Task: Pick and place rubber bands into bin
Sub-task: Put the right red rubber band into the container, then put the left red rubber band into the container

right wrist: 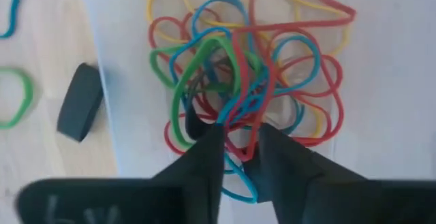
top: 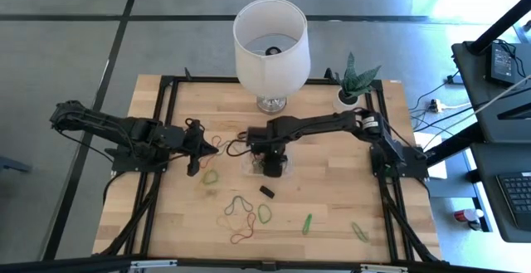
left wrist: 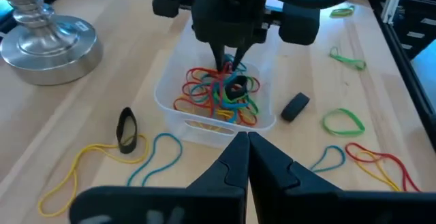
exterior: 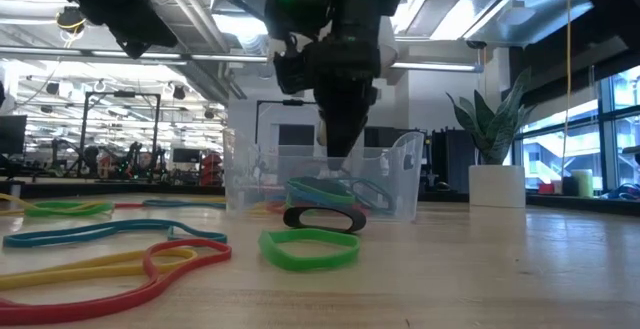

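The clear bin [left wrist: 204, 130] stands at mid-table and holds a heap of red, blue, green, yellow and black rubber bands [right wrist: 238, 67]. My right gripper [right wrist: 240, 146] points down into the bin [exterior: 400, 184], open by a narrow gap. Its fingertips [exterior: 340, 159] are below the rim, just above the heap. Loose rubber bands lie flat on the wood: green [top: 211, 176], red and yellow [top: 241, 223], and a black one [left wrist: 295, 106] near the bin. My left gripper [left wrist: 246, 139] hovers shut and empty to the bin's left [top: 217, 146].
A white lamp [top: 270, 49] with a metal foot [left wrist: 48, 43] stands at the far edge, and a potted plant [top: 348, 97] at the far right. Another black band [left wrist: 127, 129] lies left of the bin. More bands [top: 359, 231] are scattered toward the near edge.
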`<state>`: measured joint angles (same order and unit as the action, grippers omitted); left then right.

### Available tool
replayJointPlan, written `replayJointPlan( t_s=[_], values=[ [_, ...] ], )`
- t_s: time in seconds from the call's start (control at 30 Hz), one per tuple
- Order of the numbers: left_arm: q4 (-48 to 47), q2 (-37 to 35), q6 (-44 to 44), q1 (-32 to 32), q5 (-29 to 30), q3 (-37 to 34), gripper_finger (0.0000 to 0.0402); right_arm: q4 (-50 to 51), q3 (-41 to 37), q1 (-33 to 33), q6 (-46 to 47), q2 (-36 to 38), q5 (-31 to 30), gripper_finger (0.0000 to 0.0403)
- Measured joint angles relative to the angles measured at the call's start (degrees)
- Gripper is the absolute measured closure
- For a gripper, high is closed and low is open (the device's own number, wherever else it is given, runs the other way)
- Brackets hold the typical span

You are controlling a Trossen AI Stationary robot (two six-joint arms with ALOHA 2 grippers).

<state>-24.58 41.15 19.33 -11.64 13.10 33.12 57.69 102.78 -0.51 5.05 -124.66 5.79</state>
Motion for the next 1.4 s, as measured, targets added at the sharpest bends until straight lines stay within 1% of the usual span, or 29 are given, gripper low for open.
replayJointPlan(
  t_s=[0.07, 0.23, 0.37, 0.47, 0.63, 0.7, 0.8, 0.87, 0.97, 1.03, 1.17, 1.27, 1.4],
  values=[
    [-0.02, 0.00, 0.01, 0.00, 0.31, 0.00, 0.0397, -0.14, 0.00, -0.37, -2.09, 0.00, 1.62, 0.0289],
    [-0.02, 0.00, 0.00, 0.00, 0.33, 0.00, 0.0396, -0.38, 0.34, -0.71, -5.61, 0.85, 1.87, 0.0240],
    [-0.02, 0.00, 0.01, 0.00, 0.33, 0.00, 0.0396, -0.10, 0.33, -1.05, -6.14, 2.41, 1.81, 0.0217],
    [-0.03, 0.00, 0.74, 0.00, 0.52, 0.00, 0.0396, 0.06, 0.35, -1.12, -7.16, 4.16, 0.50, 0.0211],
    [0.00, 0.00, 1.15, 0.00, 1.34, 0.00, 0.0396, 1.05, 0.30, -1.10, -8.87, 6.48, -5.54, 0.0209],
    [-0.02, 0.00, 1.70, 0.00, 2.22, 0.00, 0.0396, 1.52, -0.44, -1.10, -9.90, 6.97, -5.97, 0.0209],
    [0.00, 0.00, 3.96, 0.00, 3.63, 0.00, 0.0397, 2.13, -3.81, -1.16, -10.38, 9.21, -6.04, 0.0213],
    [0.00, 0.24, 4.51, 0.02, 3.91, 0.00, 0.0399, 0.65, -7.25, -1.61, -10.26, 12.52, -5.98, 0.0221],
    [-0.05, 1.24, 4.52, 0.02, 3.91, 0.00, 0.0399, -5.37, -15.78, -2.84, -10.03, 20.06, -5.04, 0.0240],
    [0.04, 2.38, 4.52, 0.04, 4.29, 0.00, 0.0398, -10.47, -22.61, -4.03, -9.34, 26.37, -3.42, 0.0252],
    [0.55, 5.36, 4.53, 0.72, 4.48, 0.00, 0.0400, -18.34, -36.74, -6.50, -4.99, 40.63, -1.78, 0.0266],
    [1.25, 8.03, 4.93, 2.01, 4.60, 0.00, 0.0397, -23.14, -47.24, -7.57, -2.05, 51.02, -1.65, 0.0268],
    [0.79, 11.73, 8.85, 5.10, 4.93, 0.00, 0.0384, -28.93, -59.66, -7.96, 3.93, 63.21, -1.59, 0.0268]
  ],
)
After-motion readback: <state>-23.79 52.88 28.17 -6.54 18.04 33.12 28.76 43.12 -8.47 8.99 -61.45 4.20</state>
